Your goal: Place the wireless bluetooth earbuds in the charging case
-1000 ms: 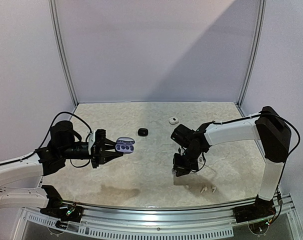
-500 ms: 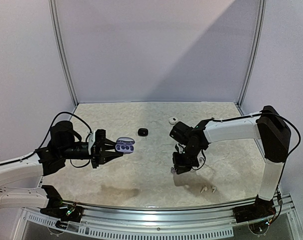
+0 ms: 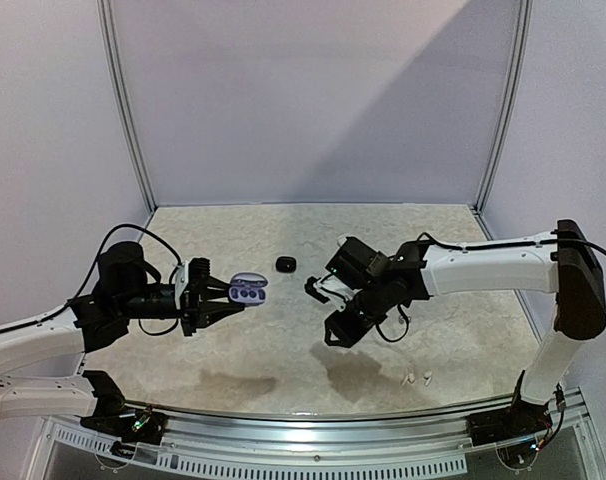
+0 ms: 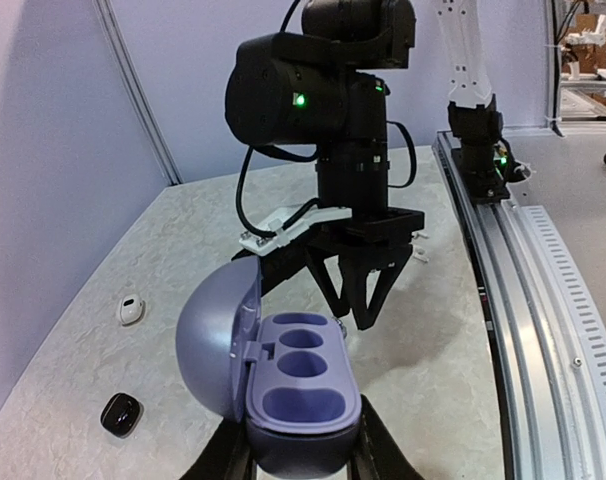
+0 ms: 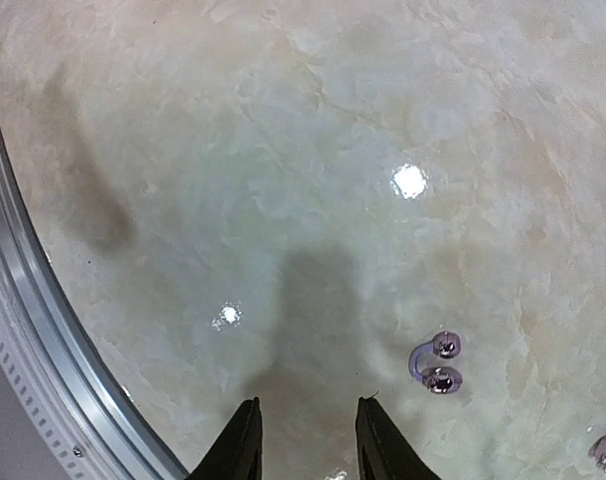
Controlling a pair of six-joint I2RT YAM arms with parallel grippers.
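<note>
My left gripper is shut on an open lilac charging case and holds it above the table. In the left wrist view the case has its lid tipped left and its sockets empty, and my left gripper clamps its base. My right gripper hangs open and empty over the table, right of the case; it also shows in the left wrist view. In the right wrist view my right gripper is above bare table, with a lilac hooked earbud to its right and another at the edge. Two small pale earbuds lie near the front edge.
A small black oval object lies mid-table, also in the left wrist view. A small white oval object lies beyond it. The metal front rail runs along the table edge. Grey walls close the back and sides.
My right arm has lifted and turned its gripper, carrying it away from the pale earbuds toward the held case. My left arm and the case have barely moved.
</note>
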